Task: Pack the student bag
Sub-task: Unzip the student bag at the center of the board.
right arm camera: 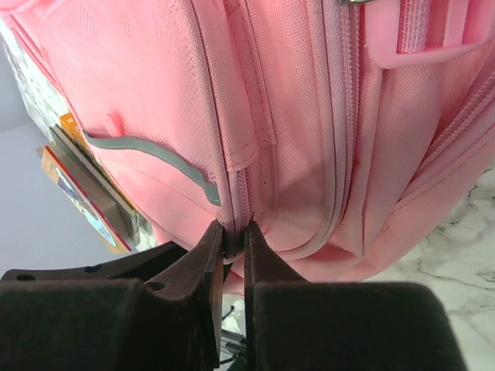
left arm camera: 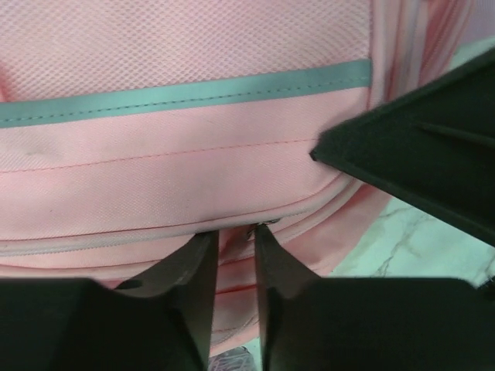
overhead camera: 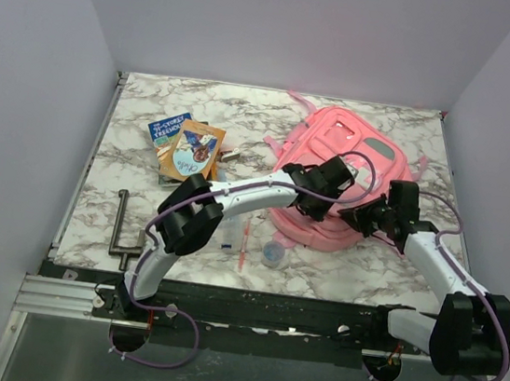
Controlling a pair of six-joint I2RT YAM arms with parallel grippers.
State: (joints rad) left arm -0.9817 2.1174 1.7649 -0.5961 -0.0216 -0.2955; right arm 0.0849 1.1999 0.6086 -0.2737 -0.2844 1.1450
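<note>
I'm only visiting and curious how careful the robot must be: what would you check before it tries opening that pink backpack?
1. Right gripper pinching the student bag: ok, closed on a pink fold by the seam.
2. Left gripper holding the zipper pull: cannot tell; the pull sits right at its tip.
3. Zipper open for packing: not ok, it looks shut in both wrist views.
4. Books ready outside the bag: ok, lying on the table to its left.
</note>
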